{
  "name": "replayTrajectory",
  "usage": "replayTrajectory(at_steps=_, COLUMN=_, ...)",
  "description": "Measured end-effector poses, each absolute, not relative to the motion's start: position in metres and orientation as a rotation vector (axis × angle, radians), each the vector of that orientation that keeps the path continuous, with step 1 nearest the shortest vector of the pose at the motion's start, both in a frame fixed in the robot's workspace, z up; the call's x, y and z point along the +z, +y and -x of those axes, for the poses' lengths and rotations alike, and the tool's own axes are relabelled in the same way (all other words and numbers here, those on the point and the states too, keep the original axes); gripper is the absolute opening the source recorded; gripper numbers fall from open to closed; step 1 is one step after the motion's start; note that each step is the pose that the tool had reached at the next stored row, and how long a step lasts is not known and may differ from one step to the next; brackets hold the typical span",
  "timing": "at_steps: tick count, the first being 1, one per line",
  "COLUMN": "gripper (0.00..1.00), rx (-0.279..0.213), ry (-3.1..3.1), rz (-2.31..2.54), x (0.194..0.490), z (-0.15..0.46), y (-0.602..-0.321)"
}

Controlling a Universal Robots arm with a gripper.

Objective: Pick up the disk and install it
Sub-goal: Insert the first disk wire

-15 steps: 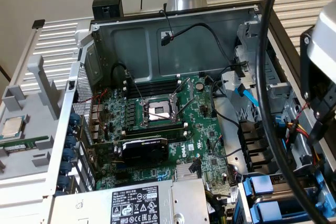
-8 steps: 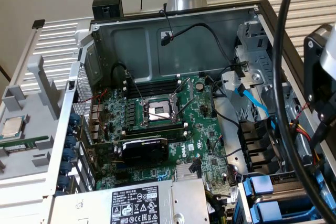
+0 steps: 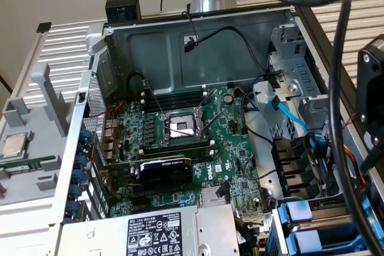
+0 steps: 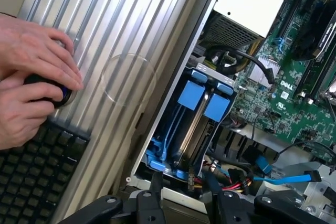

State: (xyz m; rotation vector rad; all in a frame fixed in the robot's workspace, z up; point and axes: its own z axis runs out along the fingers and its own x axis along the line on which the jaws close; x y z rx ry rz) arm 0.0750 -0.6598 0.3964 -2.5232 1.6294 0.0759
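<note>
Gripper (image 4: 190, 192) hovers over the drive cage (image 4: 157, 145) at the corner of the open computer case (image 3: 180, 22), fingers (image 4: 156, 187) standing apart, nothing clamped between them as far as I see. The disk (image 4: 195, 124) is not held; it sits on edge inside the cage, a silver-grey strip between blue rails. Two blue carrier tabs (image 4: 190, 95) lie side by side on top there. I can't tell whether it's fully seated. In the exterior view the same blue carriers (image 3: 297, 213) are at the lower right of the case, next to the power supply (image 3: 162, 232).

Motherboard (image 3: 234, 166) is exposed and the CPU socket (image 3: 180, 127) stands open. A blue flat cable (image 4: 291, 178) runs near the cage. Processor chip (image 3: 13, 145) and green memory stick (image 3: 27, 163) lie on the grey tray (image 3: 36, 184) at the exterior view's left, well apart from the cage.

A person's hands (image 4: 31, 77) rest on a black round controller (image 4: 52, 90) beside a keyboard (image 4: 31, 182), outside the case on the ribbed metal surface (image 4: 131, 35)
</note>
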Motion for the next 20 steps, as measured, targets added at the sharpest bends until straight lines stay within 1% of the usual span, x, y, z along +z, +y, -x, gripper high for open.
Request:
replayTrajectory(at_steps=8, gripper=0.43, rx=0.166, ry=1.6, rz=2.471, x=0.393, z=-0.076, y=-0.675)
replayTrajectory(at_steps=10, gripper=0.43, rx=0.18, ry=1.593, rz=2.459, x=0.392, z=-0.077, y=-0.679)
replayTrajectory(at_steps=14, gripper=0.43, rx=0.196, ry=1.584, rz=2.444, x=0.387, z=-0.078, y=-0.685)
replayTrajectory(at_steps=20, gripper=0.43, rx=0.197, ry=1.583, rz=2.444, x=0.387, z=-0.078, y=-0.686)
